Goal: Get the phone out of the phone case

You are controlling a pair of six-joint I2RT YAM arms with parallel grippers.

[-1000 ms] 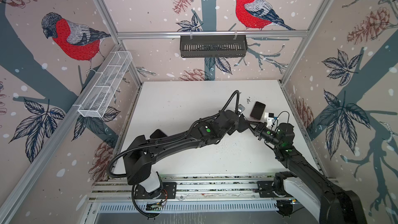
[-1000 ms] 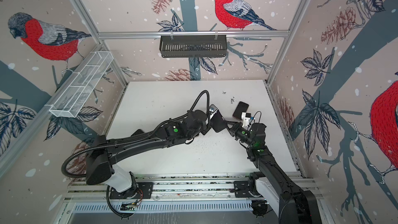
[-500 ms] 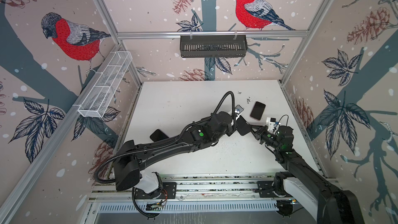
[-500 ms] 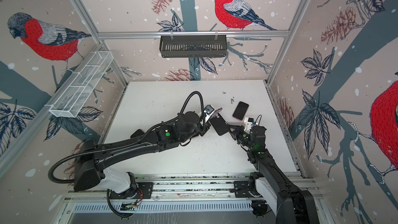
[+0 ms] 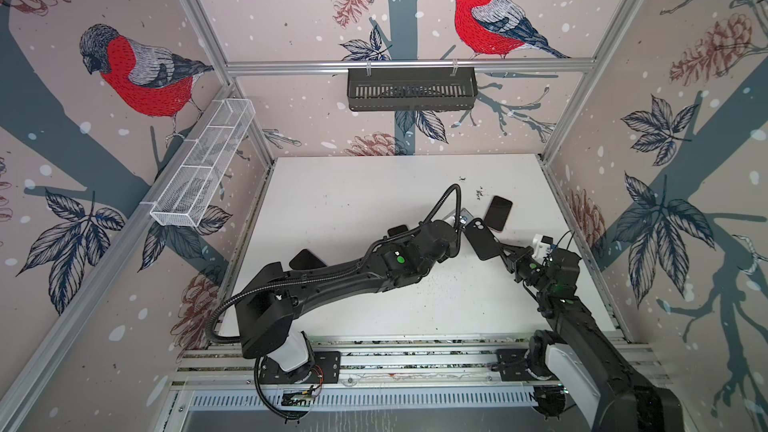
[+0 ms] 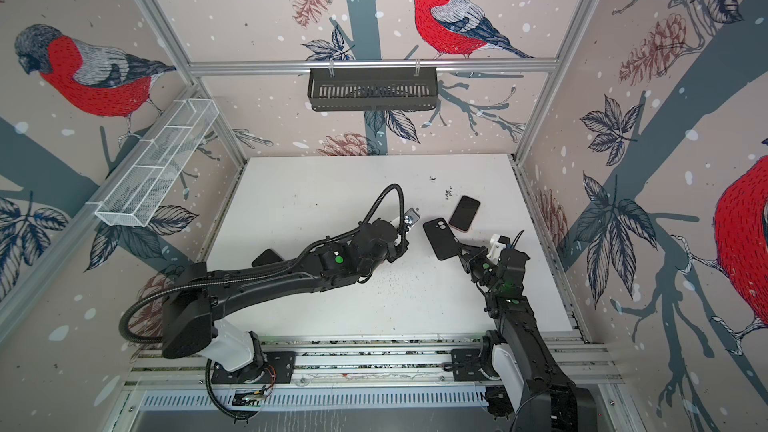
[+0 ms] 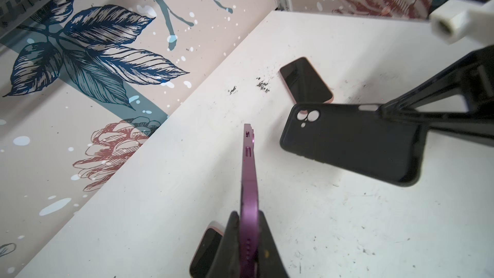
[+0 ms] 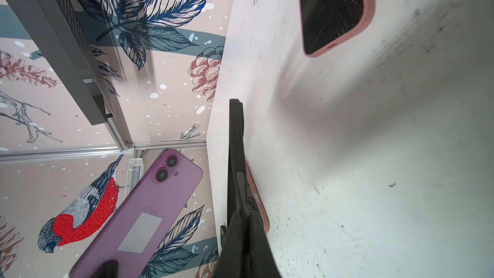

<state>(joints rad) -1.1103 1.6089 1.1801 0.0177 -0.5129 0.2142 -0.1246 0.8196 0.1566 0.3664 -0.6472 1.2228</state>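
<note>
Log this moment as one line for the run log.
status: separated | left gripper: shut on purple phone | right gripper: shut on empty black case | table: pink-cased phone, screen up

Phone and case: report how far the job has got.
Done: the purple phone is out, clear of the black case. In hand: left gripper grips the phone, right gripper the case. Remaining: probably setting both down on the table.
</note>
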